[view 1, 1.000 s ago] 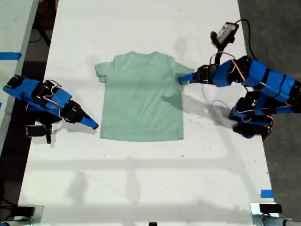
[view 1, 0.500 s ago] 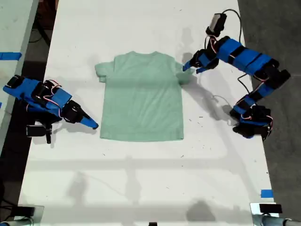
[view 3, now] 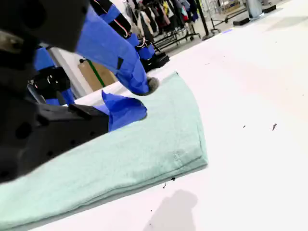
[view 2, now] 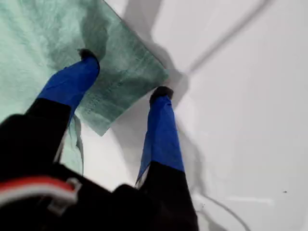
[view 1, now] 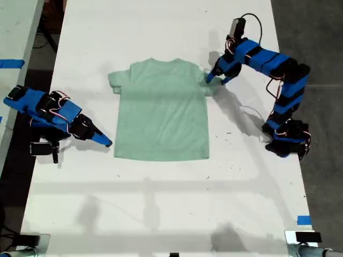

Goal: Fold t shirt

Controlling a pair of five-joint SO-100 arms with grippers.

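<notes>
The pale mint-green t shirt (view 1: 161, 110) lies flat on the white table (view 1: 161, 214), neck toward the far edge. My first gripper (view 1: 215, 78) hangs open over the sleeve on the exterior view's right. In the first wrist view my first gripper (view 2: 125, 74) has one fingertip over the sleeve cloth of the t shirt (view 2: 29, 38) and the other at the sleeve's edge. My second gripper (view 1: 106, 141) lies low on the table beside the hem corner on the exterior view's left. In the second wrist view my second gripper (view 3: 144, 98) looks shut, empty, in front of the t shirt (view 3: 120, 154).
A grey cable (view 1: 249, 113) trails on the table near the first arm's base (view 1: 286, 142). Blue tape (view 1: 303, 219) marks the table edge at the exterior view's lower right. A second table (view 1: 13, 64) stands past the gap on the exterior view's left.
The first arm has risen and swung toward the far edge, its gripper now above the sleeve rather than low beside it. The sleeve has not moved. The second arm has not moved.
</notes>
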